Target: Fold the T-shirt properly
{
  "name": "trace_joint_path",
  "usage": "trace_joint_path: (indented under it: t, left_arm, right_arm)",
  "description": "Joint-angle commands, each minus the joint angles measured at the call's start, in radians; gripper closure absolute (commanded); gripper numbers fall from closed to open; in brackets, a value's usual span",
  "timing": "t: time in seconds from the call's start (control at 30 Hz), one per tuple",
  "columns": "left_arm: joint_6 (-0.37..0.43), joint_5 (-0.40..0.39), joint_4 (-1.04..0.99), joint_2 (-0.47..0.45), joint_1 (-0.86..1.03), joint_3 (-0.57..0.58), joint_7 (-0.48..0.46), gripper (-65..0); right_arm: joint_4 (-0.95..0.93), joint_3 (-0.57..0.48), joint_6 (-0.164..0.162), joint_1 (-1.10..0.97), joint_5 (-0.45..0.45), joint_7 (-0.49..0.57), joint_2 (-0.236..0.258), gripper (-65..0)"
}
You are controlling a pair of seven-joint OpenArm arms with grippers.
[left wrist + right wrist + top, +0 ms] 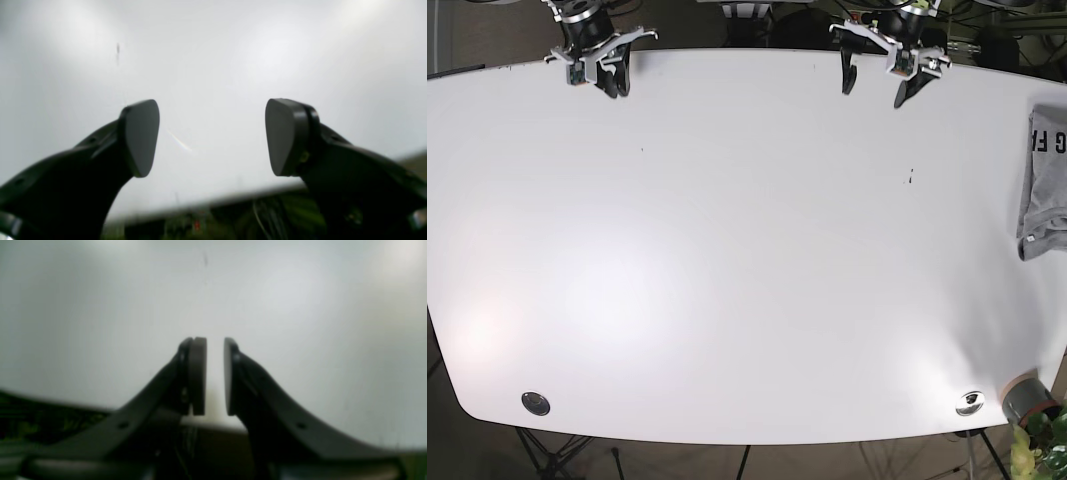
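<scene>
The grey T-shirt (pixel 1044 180) with dark lettering lies at the far right edge of the white table (pixel 747 250), partly cut off by the base view's border. It does not show in either wrist view. My left gripper (pixel 874 92) hangs over the table's back edge, right of centre, well away from the shirt. It is open and empty, with its pads (pixel 141 136) wide apart in the left wrist view (pixel 211 136). My right gripper (pixel 617 88) is at the back left, empty. Its pads (pixel 197 376) stand almost together with a narrow gap in the right wrist view (pixel 215 376).
Two round metal grommets (pixel 535 403) (pixel 970 402) sit near the table's front corners. A small pot (pixel 1027 397) with a green plant stands off the front right corner. A small dark mark (pixel 912 177) is on the tabletop.
</scene>
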Motion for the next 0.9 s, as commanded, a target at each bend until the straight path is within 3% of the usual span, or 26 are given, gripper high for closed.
trace_joint_path:
  t: [0.0,0.23,0.6,0.7,0.87]
  left_arm:
    - [0.004,-0.012,0.017,0.023,0.087,-0.004,-0.025,-44.9]
    - [0.004,-0.012,-0.019,0.06,0.236,0.003,-0.013,-44.6]
    - [0.004,-0.015,-0.133,0.061,0.26,0.003,0.007,-44.4]
    - [0.004,-0.068,-0.093,0.061,0.297,-0.019,0.007,-44.4]
    - [0.004,-0.25,-0.016,0.054,0.312,-0.036,0.007,-44.4]
  right_arm:
    - [0.032,0.003,0.003,-0.08,0.016,0.033,0.002,-7.9]
    - [0.026,0.002,0.003,-0.225,0.011,0.033,0.001,-7.9]
    - [0.03,0.014,0.005,-0.314,0.016,0.033,0.005,-7.8]
    - [0.087,0.034,0.005,-0.334,0.016,0.033,0.001,-7.8]
    - [0.119,0.04,0.005,-0.298,0.016,0.033,0.004,-7.8]
